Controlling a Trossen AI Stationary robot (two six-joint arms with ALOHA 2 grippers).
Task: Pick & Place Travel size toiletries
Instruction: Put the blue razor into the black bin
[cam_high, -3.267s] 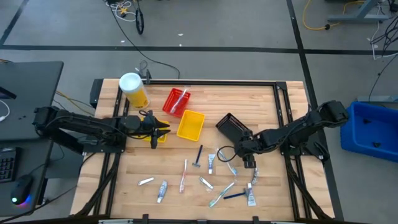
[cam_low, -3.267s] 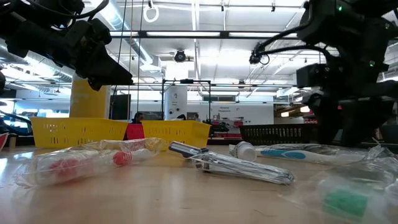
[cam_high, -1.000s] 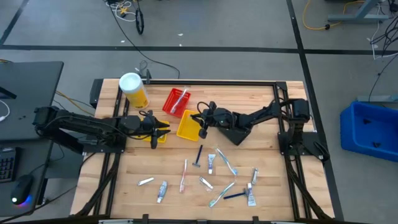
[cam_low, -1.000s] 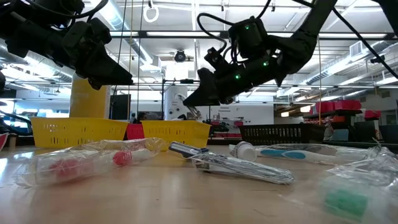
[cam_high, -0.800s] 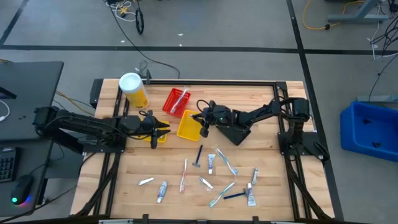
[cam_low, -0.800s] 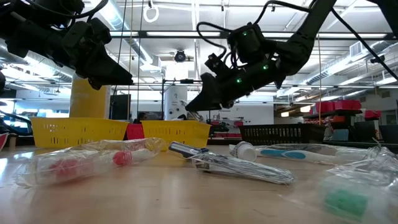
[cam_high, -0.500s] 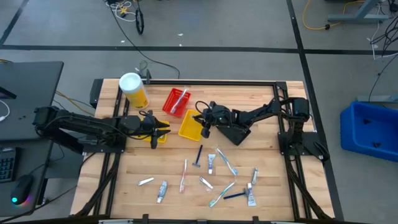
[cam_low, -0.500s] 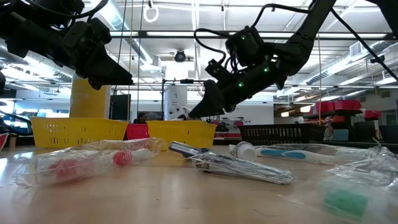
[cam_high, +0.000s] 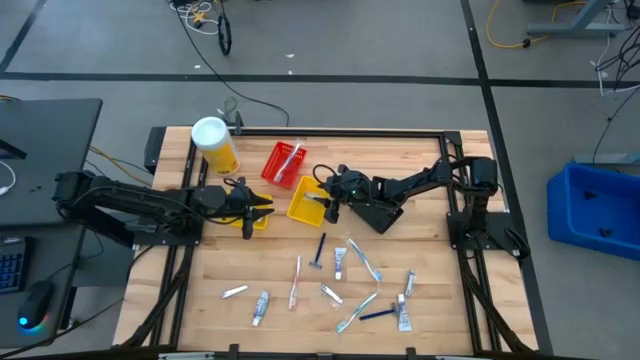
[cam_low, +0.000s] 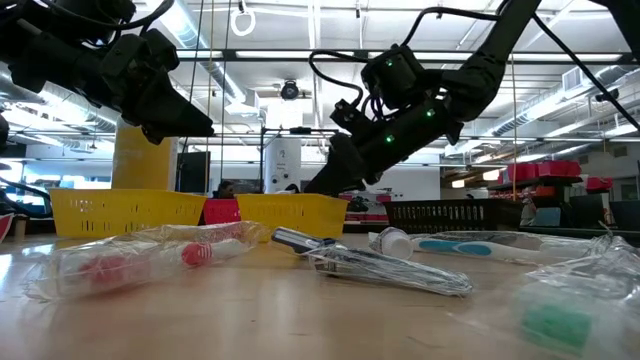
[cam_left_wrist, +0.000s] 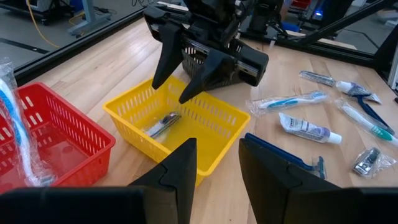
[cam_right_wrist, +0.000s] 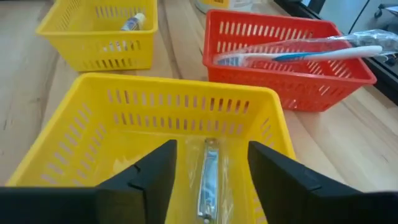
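Now the right gripper (cam_high: 327, 202) is held open over the yellow bin (cam_high: 306, 201), and a wrapped nail clipper (cam_right_wrist: 207, 176) lies released on the bin's floor. One item is thereby judged placed; the remaining toiletries (cam_high: 340, 283) are scattered on the worktop (cam_high: 420, 160). A second ago the nail clipper was gripped above the bin. The left gripper (cam_high: 262, 209) is parked, part open and empty, beside the bin.
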